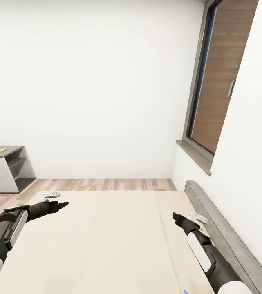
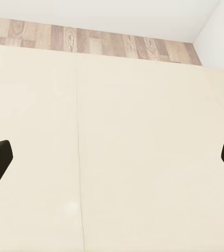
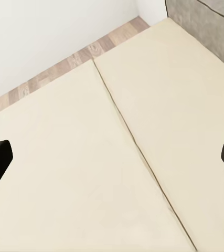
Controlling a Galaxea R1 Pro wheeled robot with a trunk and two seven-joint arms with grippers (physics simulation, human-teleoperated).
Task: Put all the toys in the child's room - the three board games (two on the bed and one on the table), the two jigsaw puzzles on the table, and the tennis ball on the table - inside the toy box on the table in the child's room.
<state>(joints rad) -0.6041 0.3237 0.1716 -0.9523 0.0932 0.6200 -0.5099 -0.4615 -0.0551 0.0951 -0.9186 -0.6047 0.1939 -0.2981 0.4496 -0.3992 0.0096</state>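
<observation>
Bed (image 1: 106, 237) lies bare beneath both arms; left gripper (image 1: 61, 204) and right gripper (image 1: 176, 216) spread apart, empty. Board games, likely light and stiff, want edge grips.

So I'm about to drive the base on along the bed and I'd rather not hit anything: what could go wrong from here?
1. The right tool hangs low over the bed, close to the grey headboard; a turn could clip it.
2. Both tools are open and empty, and no board game shows on the mattress ahead, so you may be searching the wrong end.
3. The left tool also hangs low and could drag on the mattress.
</observation>
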